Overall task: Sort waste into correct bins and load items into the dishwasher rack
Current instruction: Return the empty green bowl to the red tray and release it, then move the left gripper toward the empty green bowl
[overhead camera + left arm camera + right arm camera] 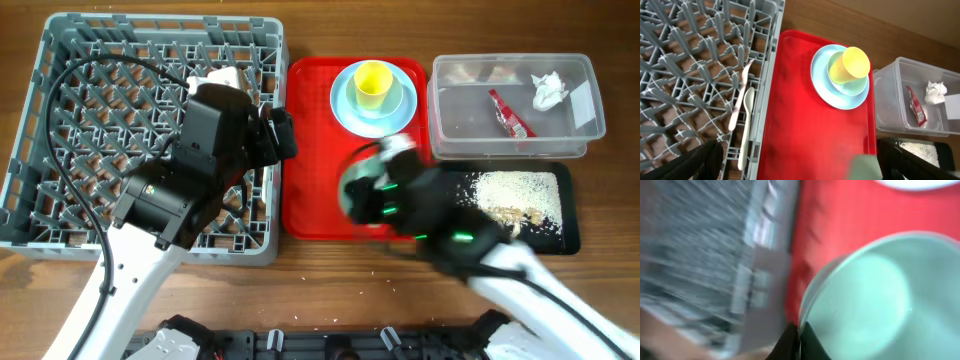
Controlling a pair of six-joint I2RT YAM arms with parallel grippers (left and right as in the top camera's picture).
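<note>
Right pincer (798, 339) gripping green bowl (875, 300), wooden table (330, 285)

Left arm (190, 165) first: a chunky black housing on a long white link, a thin black cable (100, 250) looping off it, and the left gripper (283, 135) is matte black as well. Right arm (440, 215) is built the same way, black blocks on a white link. Small green lights glow on its casing, and a black cable runs along the white section.
</note>
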